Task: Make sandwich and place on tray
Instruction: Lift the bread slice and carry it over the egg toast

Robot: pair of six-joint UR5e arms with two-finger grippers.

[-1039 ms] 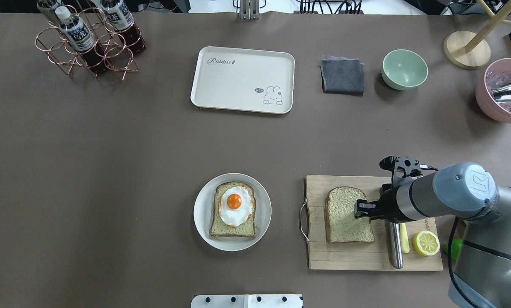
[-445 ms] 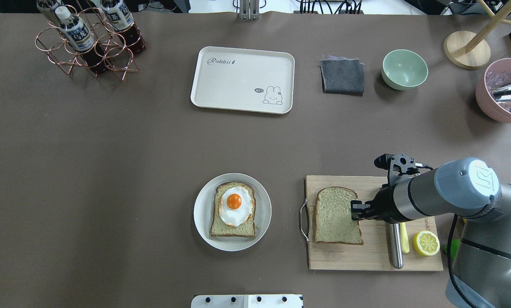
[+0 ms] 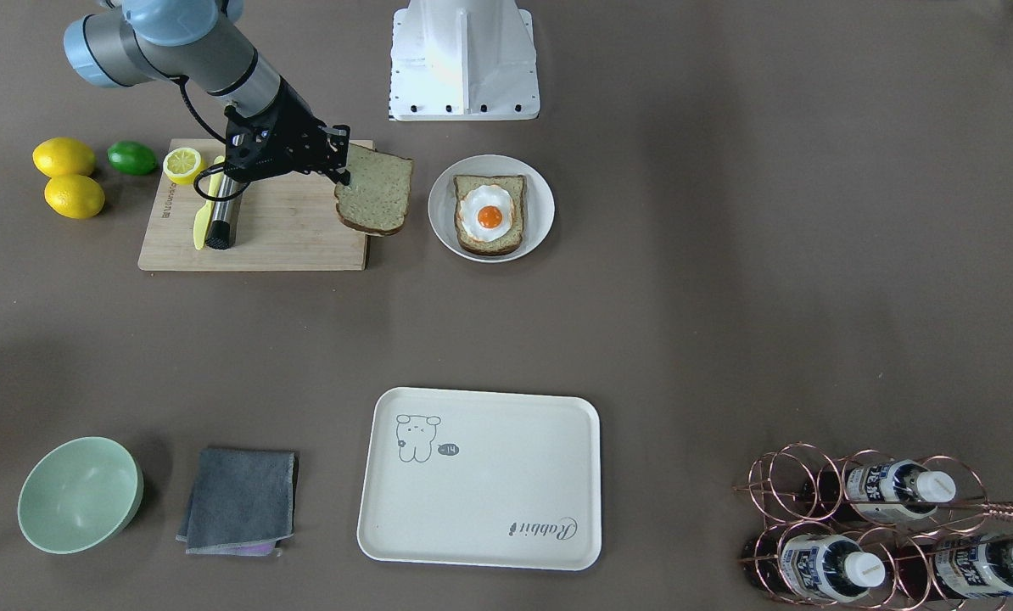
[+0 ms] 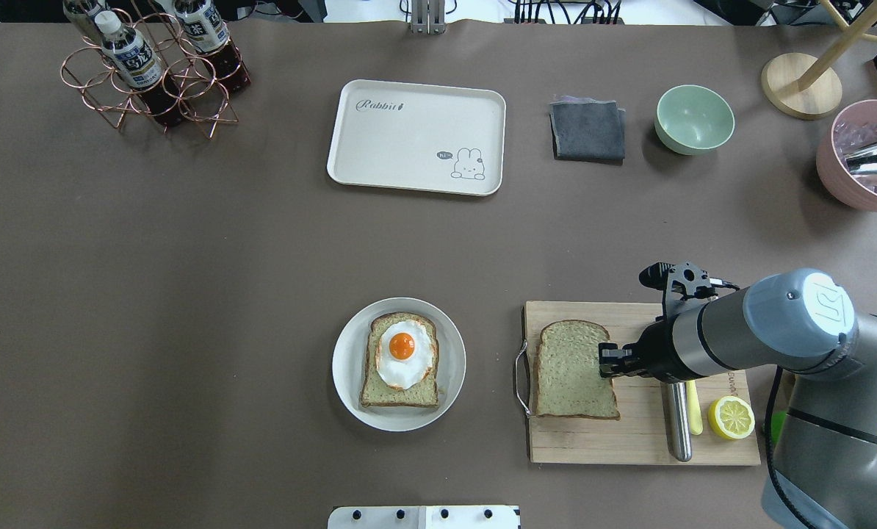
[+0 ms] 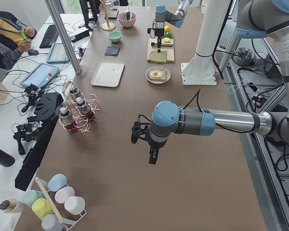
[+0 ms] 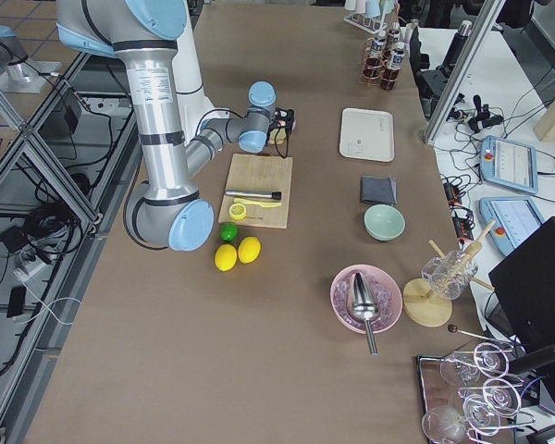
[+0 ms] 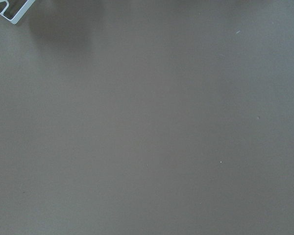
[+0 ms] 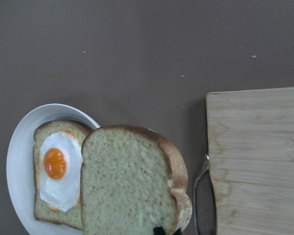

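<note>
Front-facing view: your right gripper is clamped on one edge of the loose bread slice, which hangs lifted over the end of the wooden cutting board nearest the white plate. On that plate lies the second bread slice with the fried egg on top. Between the held slice and the plate you have only bare table. The cream tray sits well apart, toward the operators' side. On the board: steel rod, yellow knife, lemon half. Beside the board: two lemons, one lime.

Overhead view: gray cloth and green bowl lie beside the tray; the bottle rack stands at the far left; the pink bowl holds a metal scoop.

Left side view: your left gripper hangs over bare table, well apart from everything; you cannot tell how far it is open.

Right wrist view: the held slice overlaps the plate's edge and part of the egg-topped slice.
</note>
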